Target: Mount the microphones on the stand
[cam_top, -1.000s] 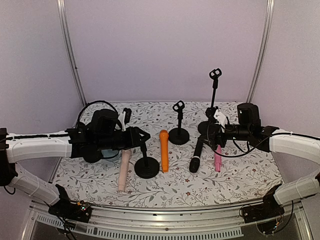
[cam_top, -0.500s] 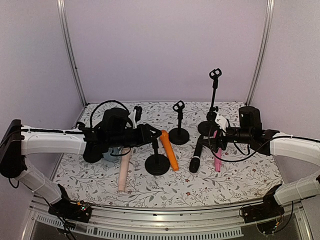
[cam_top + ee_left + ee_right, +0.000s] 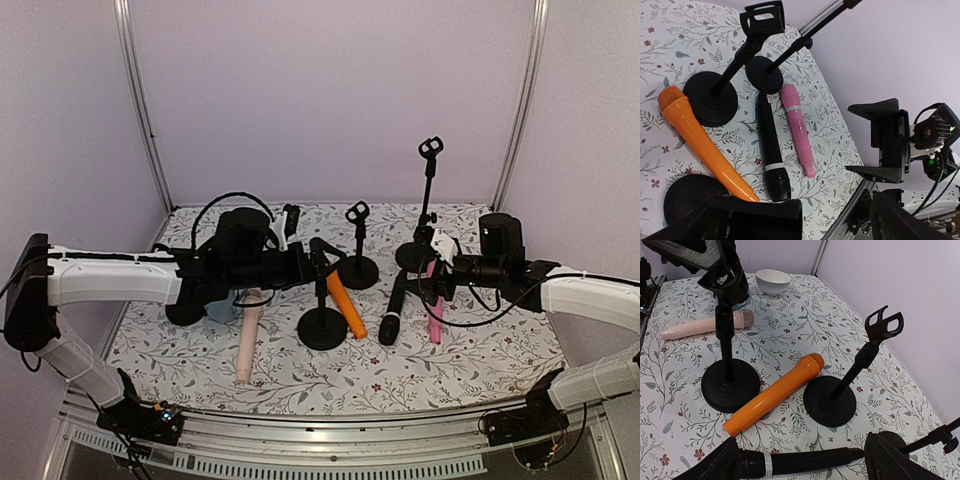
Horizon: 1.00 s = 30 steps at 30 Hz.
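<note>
The black microphone (image 3: 392,308) lay flat on the surface, head toward the near edge and tail pointing away toward the stands. It sat between the orange microphone (image 3: 345,305), which slanted on its left, and the bright pink microphone (image 3: 436,318), which lay almost parallel just beside it on the right. The right pincer (image 3: 848,139) hung above this pair with its fingers spread and nothing between them, so the right arm was clearly the nearer one. In the right wrist view the black barrel ran across the bottom of the frame, from one finger toward the other. By my judgement the wrist would need turning before the fingers could straddle it.

Room was tight at the sides. The pink barrel left only a narrow lane, and the middle stand (image 3: 357,270) had its base near the black tail. The tall stand (image 3: 428,195) rose behind. The near edge of the surface was well apart.

The left pincer (image 3: 836,212) reached in by the clip of the short stand (image 3: 322,328). Its fingers looked spread in its own view, with that stand's base showing beside one of them. The pale beige-pink microphone (image 3: 247,340) lay under the left arm, apart from the rest.
</note>
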{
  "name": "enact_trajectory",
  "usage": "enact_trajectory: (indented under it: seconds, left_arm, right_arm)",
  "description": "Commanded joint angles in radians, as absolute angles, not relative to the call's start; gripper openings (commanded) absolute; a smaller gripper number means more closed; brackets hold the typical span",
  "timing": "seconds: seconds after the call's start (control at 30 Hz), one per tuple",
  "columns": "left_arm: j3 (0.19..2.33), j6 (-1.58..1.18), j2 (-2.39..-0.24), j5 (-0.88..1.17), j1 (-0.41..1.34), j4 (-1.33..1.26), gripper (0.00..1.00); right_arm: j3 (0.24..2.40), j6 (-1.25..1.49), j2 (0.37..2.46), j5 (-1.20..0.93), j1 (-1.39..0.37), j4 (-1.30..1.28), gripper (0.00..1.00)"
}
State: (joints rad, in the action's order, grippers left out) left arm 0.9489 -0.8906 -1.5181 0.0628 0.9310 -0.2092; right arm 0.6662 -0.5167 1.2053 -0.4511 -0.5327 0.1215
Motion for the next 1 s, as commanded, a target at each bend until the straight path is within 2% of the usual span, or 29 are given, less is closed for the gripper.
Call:
enact_trajectory:
  seconds: [0.0,0.3,0.43,0.5,0.6,0.77,0.97]
  left_arm:
    - [1.015,-0.834,-1.476,-0.020,0.959,-0.040,0.99]
    - [1.136,-0.611,-1.370,-0.135,0.943,0.388,0.99]
    - [1.191,-0.478,-1.366,-0.188,0.901,0.456,0.99]
    - [1.216,-0.389,-1.358,-0.228,0.898,0.416,0.99]
    - [1.214,-0.233,-1.328,-0.215,0.897,0.205,0.93]
    - [1.098,-0.035,-1.276,-0.068,0.896,-0.172,0.90]
    - [1.151,-0.063,-1.345,0.079,0.890,-0.113,0.87]
  right_arm:
    - [0.656,-0.528,1.197,-0.444,-0.525,0.141,0.87]
    - [0.763,-0.417,1.247,-0.391,-0.447,0.055,0.87]
    - [0.822,-0.376,1.291,-0.300,-0.429,-0.007,0.87]
    - [0.860,-0.362,1.316,-0.231,-0.425,-0.040,0.88]
    - [0.886,-0.324,1.340,-0.093,-0.405,-0.059,0.87]
    - [0.948,-0.207,1.415,-0.101,-0.348,-0.194,0.84]
    - [0.965,-0.187,1.512,-0.077,-0.337,-0.251,0.81]
